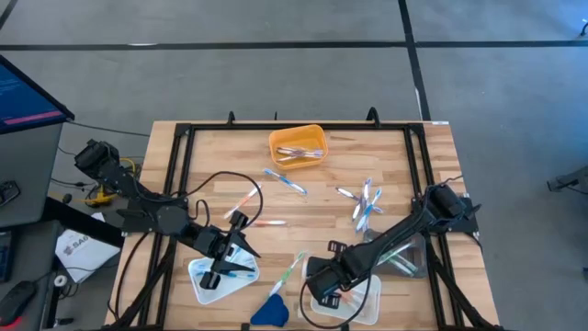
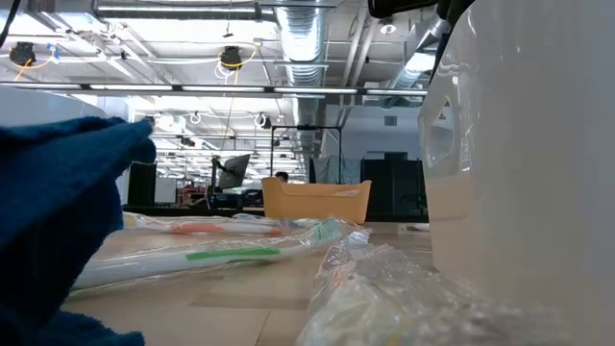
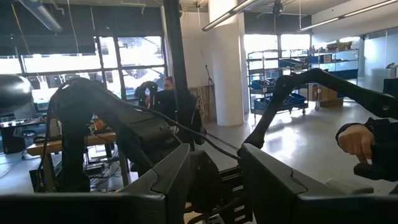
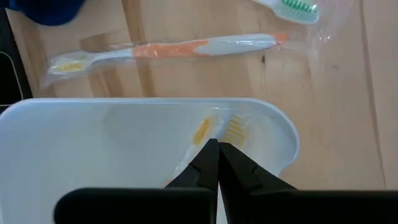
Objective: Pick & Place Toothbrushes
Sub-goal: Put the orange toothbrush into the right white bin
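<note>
Still above the white oval plastic tray [image 4: 124, 143], the right tool [image 4: 217, 149] is shut and empty; wrapped yellow-bristled toothbrushes lie in the tray below. Beyond, the left tool [image 1: 223, 267] hangs parted over another white tray [image 1: 204, 287]; loose wrapped toothbrushes [image 1: 363, 204] lie across the wooden surface [image 1: 322, 175]

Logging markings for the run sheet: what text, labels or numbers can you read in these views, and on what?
White paper on the floor left of the table: dark printed letters, too small to read.
Monitor at far left: lines on the screen, too blurred to read.
Toothbrushes, trays: no text visible.
</note>
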{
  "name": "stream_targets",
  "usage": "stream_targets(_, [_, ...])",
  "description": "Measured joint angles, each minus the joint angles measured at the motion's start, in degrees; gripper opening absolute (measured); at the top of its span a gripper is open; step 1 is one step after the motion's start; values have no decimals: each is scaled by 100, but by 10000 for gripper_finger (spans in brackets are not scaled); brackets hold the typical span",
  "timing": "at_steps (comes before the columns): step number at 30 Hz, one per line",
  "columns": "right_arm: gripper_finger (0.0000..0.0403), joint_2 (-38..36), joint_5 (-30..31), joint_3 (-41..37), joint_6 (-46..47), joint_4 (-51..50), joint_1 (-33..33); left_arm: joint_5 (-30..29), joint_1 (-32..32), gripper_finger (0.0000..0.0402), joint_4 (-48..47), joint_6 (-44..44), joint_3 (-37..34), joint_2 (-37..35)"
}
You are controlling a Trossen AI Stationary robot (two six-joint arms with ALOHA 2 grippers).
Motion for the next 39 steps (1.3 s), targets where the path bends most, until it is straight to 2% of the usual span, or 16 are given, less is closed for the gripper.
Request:
stream_targets(8, [0,-82,-2,141,-54,-144,19,2,-1,136,-2,0,0,0])
stream_targets(12, [0,-242,230,449,-259,-207,148,9,0,136,-9,0,1,0])
stream_targets(17, [0,-473,995,715,-505,-204,369,22,-1,136,-31,7,1,2])
stream_targets(24, [0,-582,2801,763,-903,144,830,18,0,136,-291,221,1,2])
stream_targets(26, [0,-579,3156,714,-1006,345,962,15,1,136,-344,221,1,2])
stream_targets(30, [0,-566,3211,370,-1392,740,1037,-317,56,136,-407,331,1,2])
stream_targets(35, [0,-584,3109,108,-1900,805,904,-1002,168,136,-749,921,5,2])
stream_targets(39, [0,-584,2934,96,-2483,1076,604,-1699,293,136,-1367,298,4,4])
